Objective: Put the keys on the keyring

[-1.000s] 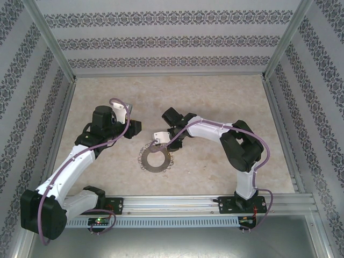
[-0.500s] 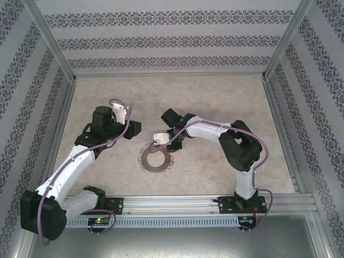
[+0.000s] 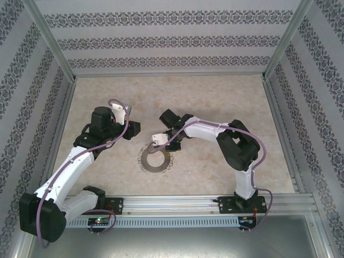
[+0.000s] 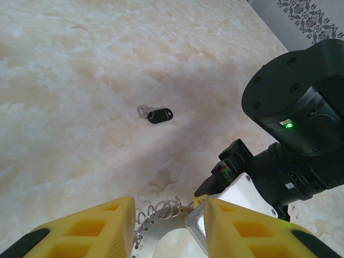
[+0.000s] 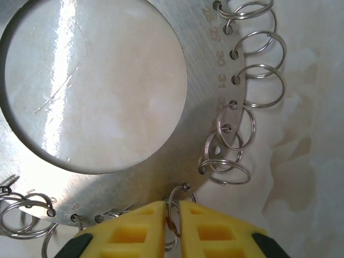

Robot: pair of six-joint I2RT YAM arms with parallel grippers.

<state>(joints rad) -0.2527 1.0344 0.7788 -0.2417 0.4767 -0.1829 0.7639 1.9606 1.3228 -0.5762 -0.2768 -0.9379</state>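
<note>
A flat steel disc (image 3: pixel 146 161) with a round hole lies mid-table, with several wire split rings (image 5: pixel 261 86) threaded through holes round its numbered rim (image 5: pixel 199 123). My right gripper (image 5: pixel 172 215) is shut on one split ring (image 5: pixel 173 207) at the disc's edge; from above it (image 3: pixel 157 143) sits at the disc's far rim. My left gripper (image 4: pixel 169 226) is open high above the table, with nothing between its yellow fingers (image 4: pixel 80 231); from above it (image 3: pixel 134 129) hovers left of the right one. One small black-headed key (image 4: pixel 157 115) lies alone on the table beyond.
The right arm's black wrist (image 4: pixel 301 123) with a green light crowds the space beside my left fingers. Patterned walls and aluminium posts (image 3: pixel 51 37) enclose the marble tabletop (image 3: pixel 215 97). A rail (image 3: pixel 177 203) runs along the near edge.
The right arm has edged slightly left and its elbow has drawn in, still pinching at the disc's rim. The disc and the left arm have barely moved.
</note>
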